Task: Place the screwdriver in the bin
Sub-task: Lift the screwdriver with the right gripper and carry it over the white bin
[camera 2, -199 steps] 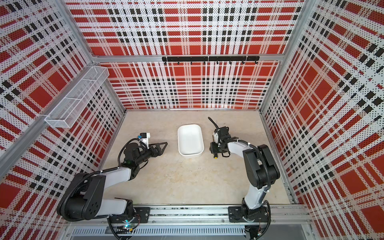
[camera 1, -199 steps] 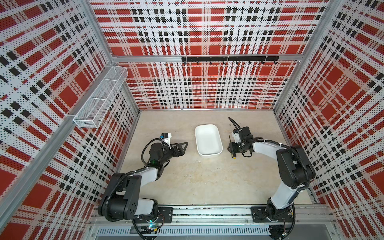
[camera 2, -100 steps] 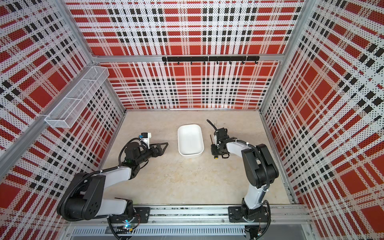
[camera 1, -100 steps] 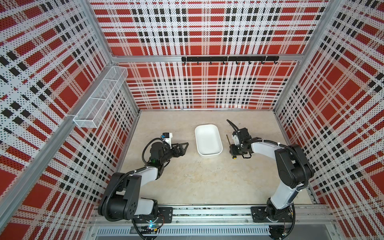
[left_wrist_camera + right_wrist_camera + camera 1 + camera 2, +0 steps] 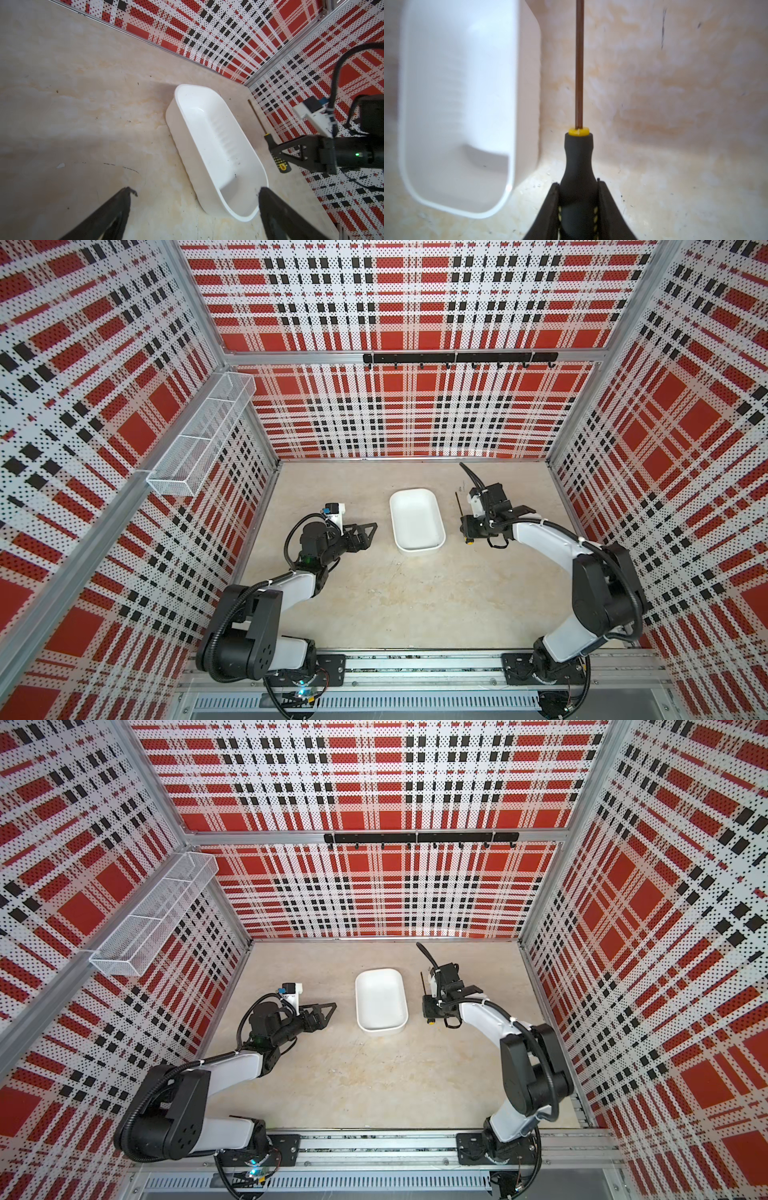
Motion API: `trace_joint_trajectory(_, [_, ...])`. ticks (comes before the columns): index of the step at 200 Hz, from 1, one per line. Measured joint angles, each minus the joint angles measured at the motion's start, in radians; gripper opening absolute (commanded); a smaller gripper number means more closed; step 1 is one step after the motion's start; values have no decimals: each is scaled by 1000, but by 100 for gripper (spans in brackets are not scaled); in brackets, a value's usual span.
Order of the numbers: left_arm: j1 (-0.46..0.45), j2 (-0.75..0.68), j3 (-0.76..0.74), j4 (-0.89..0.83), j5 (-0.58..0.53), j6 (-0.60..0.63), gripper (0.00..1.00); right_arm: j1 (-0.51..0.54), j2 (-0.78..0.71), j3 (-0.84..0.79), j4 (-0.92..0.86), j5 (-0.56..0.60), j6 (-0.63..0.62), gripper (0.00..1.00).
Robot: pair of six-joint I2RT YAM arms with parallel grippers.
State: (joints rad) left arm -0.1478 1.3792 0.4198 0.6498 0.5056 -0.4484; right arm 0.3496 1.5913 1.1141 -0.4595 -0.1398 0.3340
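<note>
"One thing first: what has the right end effector point(image 5: 578, 184) got?"

"Its jaws are clamped on the black handle of the screwdriver point(image 5: 578, 158). The tool sits just beside the right long wall of the white plastic bin point(image 5: 527, 104), outside it. Whether it is clear of the bench point(image 5: 395, 593) I cannot tell."

"How will it handle?"

"Light and rigid, I'd judge. The thick handle is the place to hold — the thin shaft would likely slip or roll."

"Which way does it point?"

"Tip toward the back wall, yellow cap toward the robot. Its long axis runs parallel to the bin's long side, in line with the jaws."

"And the left end effector point(image 5: 195, 190)?"

"Spread wide, holding nothing — on the bin's other side."
</note>
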Motion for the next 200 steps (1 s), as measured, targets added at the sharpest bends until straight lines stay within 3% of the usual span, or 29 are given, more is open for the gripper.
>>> trace_joint_trajectory(40, [-2, 0, 0, -1, -29, 6, 98, 121, -85, 106, 47, 45, 48, 0])
trace_joint_trajectory(86, [-6, -1, 13, -3, -62, 13, 98, 296, -9, 192, 94, 150, 139, 0])
trace_joint_trajectory(140, [-6, -5, 13, -4, -70, 30, 98, 315, 181, 249, 67, 211, 279, 0])
trace_joint_trajectory(200, [-6, -4, 13, -4, -72, 39, 98, 366, 325, 381, -37, 274, 320, 0])
